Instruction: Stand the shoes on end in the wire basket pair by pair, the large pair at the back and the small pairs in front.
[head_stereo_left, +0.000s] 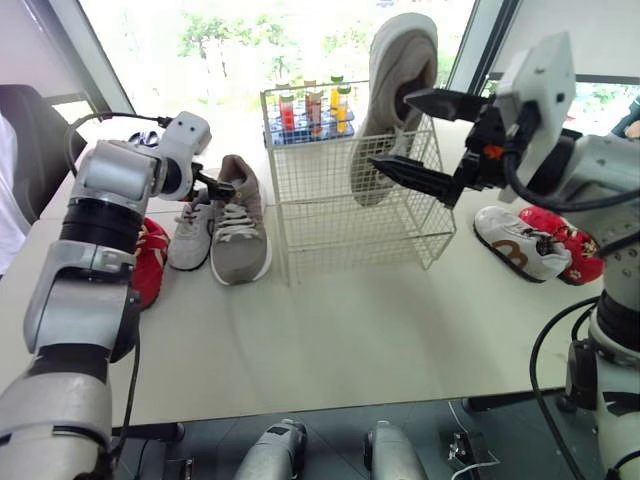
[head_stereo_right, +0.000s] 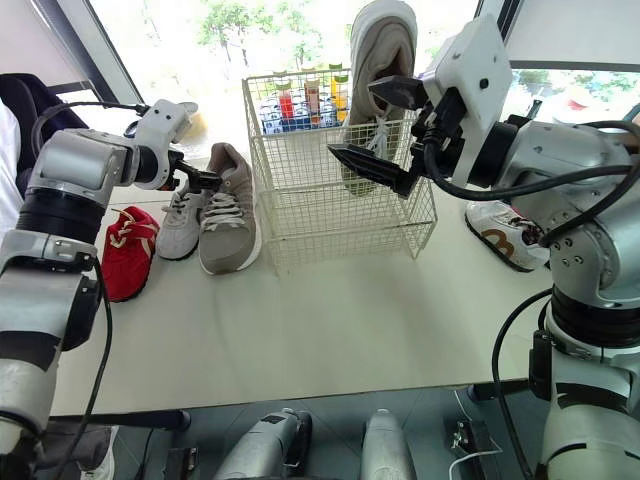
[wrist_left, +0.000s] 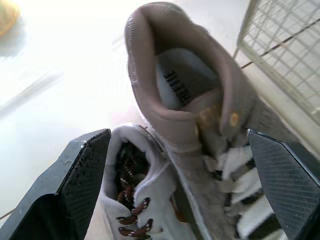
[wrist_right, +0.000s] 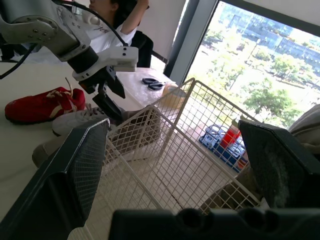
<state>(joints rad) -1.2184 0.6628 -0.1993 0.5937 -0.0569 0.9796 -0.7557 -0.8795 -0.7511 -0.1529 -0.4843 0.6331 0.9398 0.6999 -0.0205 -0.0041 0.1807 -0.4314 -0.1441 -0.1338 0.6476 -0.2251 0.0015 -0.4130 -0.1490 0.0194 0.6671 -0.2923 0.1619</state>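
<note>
The wire basket (head_stereo_left: 350, 215) at the worktop's back edge holds one large pale shoe (head_stereo_left: 395, 70) on end in its right side. The right end effector (head_stereo_left: 390, 130) hangs open before it. The left end effector (head_stereo_left: 220, 186), open, straddles a grey shoe (head_stereo_left: 240, 225) left of the basket.

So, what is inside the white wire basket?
One large grey-white shoe stands on end in the white wire basket, its upper end rising above the rim. The open right gripper covers part of its lower half.
</note>
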